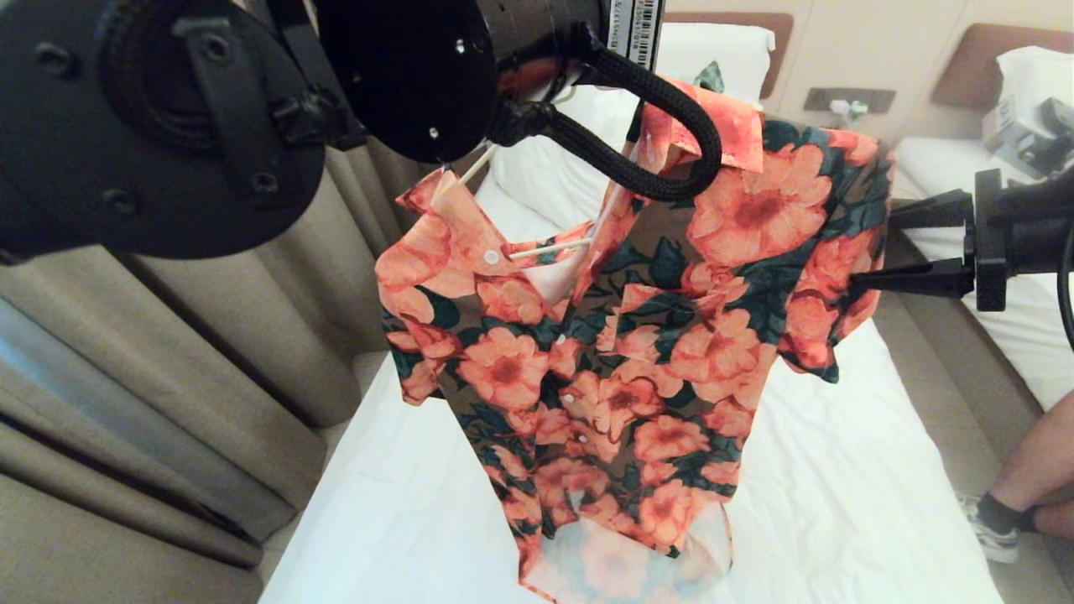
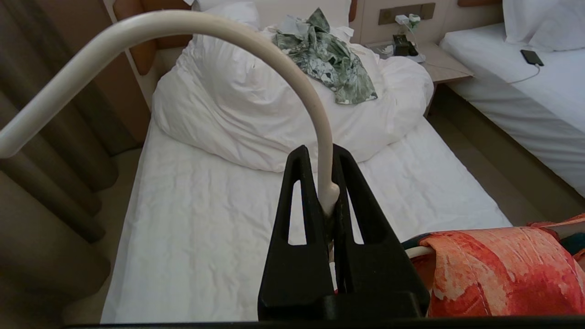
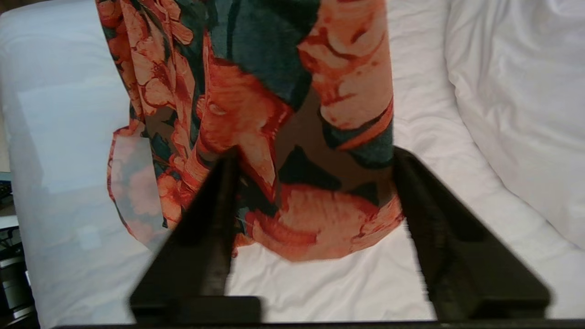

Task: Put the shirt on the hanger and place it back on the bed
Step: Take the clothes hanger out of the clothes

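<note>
Shirt (image 1: pixel 638 352) and hanger (image 2: pixel 292 77) hang in the air above the bed (image 1: pixel 839 470), suspended from the left hand (image 2: pixel 330 201), which is clamped tight on the cream-white wire neck just below the curved hook. Holding at the neck apparently lets the garment drape freely, front and white buttons facing the head camera, while the other arm works on it. The right hand (image 3: pixel 315 155) reaches in from the side at the far sleeve, its two fingers (image 3: pixel 208 214) standing partly apart with the sleeve's hem between them; they only straddle the fabric and do not yet pinch it. One bare hanger arm shows slanting across the open collar, so the near shoulder looks poorly seated. Beyond, a bunched white duvet (image 2: pixel 256 114) carries a green leafy-print garment (image 2: pixel 329 59) near the headboard, and a second bed (image 2: pixel 516 96) stands alongside. A seated person's leg (image 1: pixel 1028 482) shows at the floor's edge.
</note>
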